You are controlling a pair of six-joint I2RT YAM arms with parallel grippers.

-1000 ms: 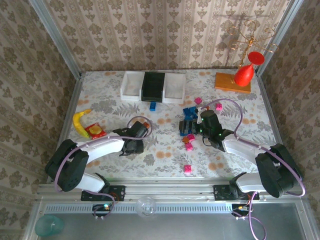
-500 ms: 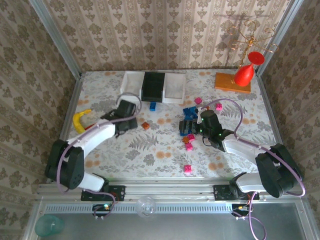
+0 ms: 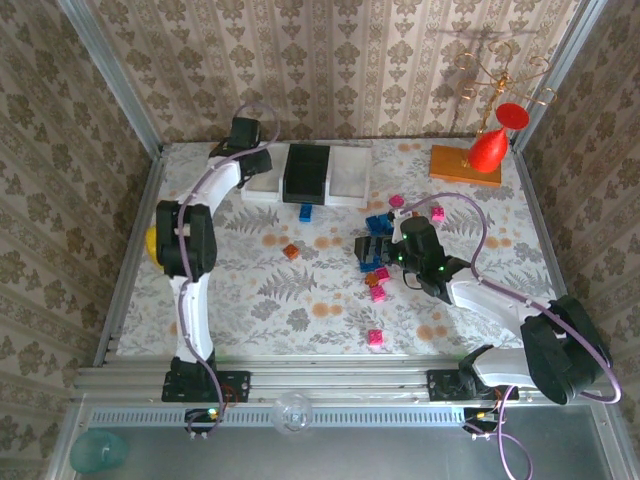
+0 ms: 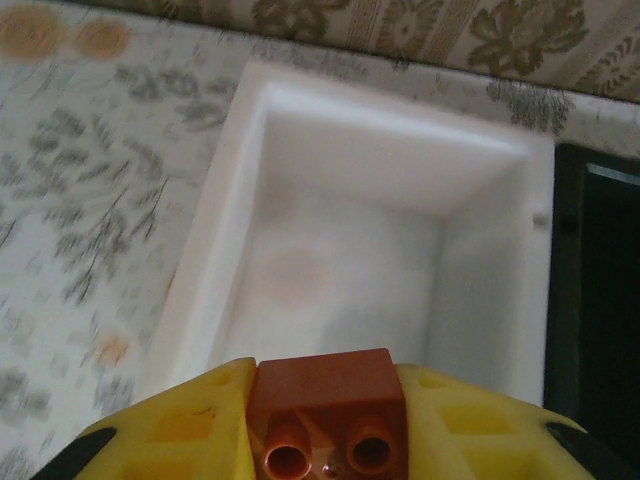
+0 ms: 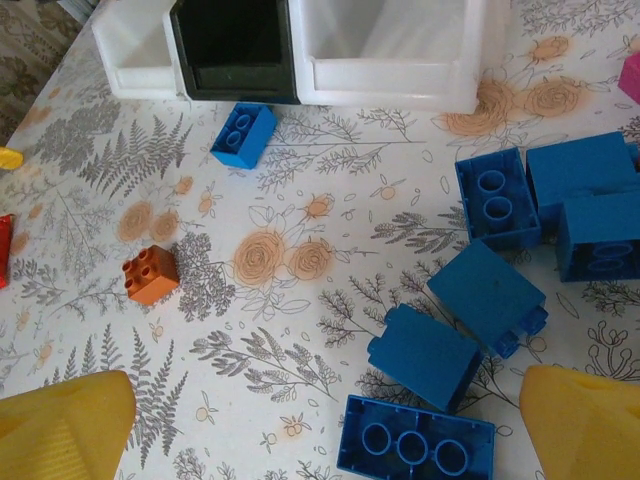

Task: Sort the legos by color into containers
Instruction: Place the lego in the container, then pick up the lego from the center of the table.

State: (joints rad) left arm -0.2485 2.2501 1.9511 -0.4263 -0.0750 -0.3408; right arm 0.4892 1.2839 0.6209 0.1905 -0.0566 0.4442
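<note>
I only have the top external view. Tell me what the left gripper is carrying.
Observer: The left gripper is shut on an orange-brown brick, studs facing its wrist camera.
Operator: Say what its fingers point at.
Observer: The left white bin, whose floor looks bare.
Operator: Now report the right gripper.
Observer: The right gripper is open, fingers wide apart, above a cluster of blue bricks.
</note>
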